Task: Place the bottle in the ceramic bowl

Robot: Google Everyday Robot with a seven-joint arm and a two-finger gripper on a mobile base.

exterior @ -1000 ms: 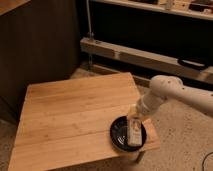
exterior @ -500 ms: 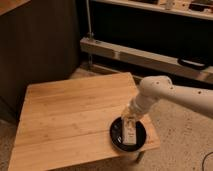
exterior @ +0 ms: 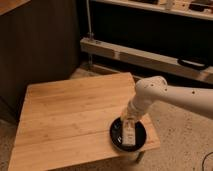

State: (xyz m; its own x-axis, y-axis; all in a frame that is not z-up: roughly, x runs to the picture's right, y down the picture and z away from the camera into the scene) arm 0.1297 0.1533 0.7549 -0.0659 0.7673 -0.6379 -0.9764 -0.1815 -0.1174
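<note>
The glossy black ceramic bowl sits near the right front corner of the wooden table. The small cream bottle hangs from my gripper over the bowl, its pale label with dark marks facing up. My gripper hangs from the white arm, which reaches in from the right. It is closed on the far end of the bottle, at the bowl's back rim.
A dark wooden cabinet stands behind the table at the left. A low white rail and dark shelving run along the back right. Speckled floor lies to the right of the table.
The arm and gripper have moved only a little and are still over the bowl. The bottle still hangs from the gripper.
</note>
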